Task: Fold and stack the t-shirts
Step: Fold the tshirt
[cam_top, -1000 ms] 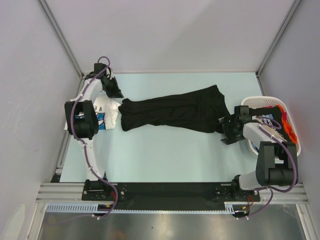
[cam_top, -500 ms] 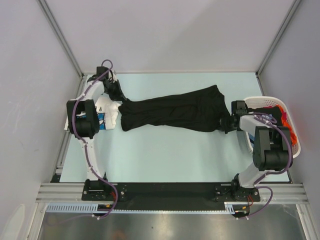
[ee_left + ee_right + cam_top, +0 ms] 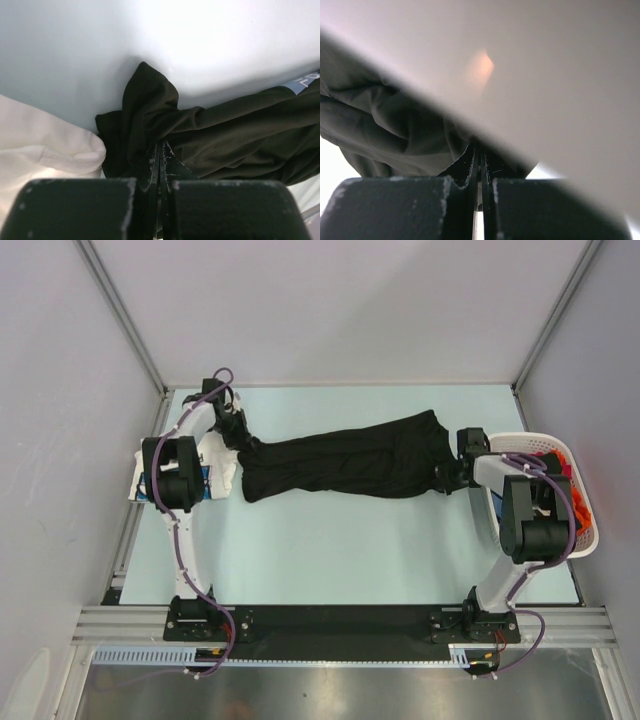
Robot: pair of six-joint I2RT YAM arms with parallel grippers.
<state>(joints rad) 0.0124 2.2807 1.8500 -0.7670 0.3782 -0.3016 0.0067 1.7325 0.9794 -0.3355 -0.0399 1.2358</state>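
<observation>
Left gripper (image 3: pixel 161 150) pinched fully closed on the left end of the black tee (image 3: pixel 345 468), right gripper (image 3: pixel 447 475) clamped the same way on its right end. Tee lies bunched lengthwise across the table (image 3: pixel 330 550) between them. White tee (image 3: pixel 222 475) touches its left end; basket (image 3: pixel 520 440) of shirts (image 3: pixel 556 472) at right edge

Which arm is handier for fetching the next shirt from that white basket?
Probably right: the right gripper, shut on the black t-shirt, sits beside the basket, while the left gripper holds the shirt's far end.
</observation>
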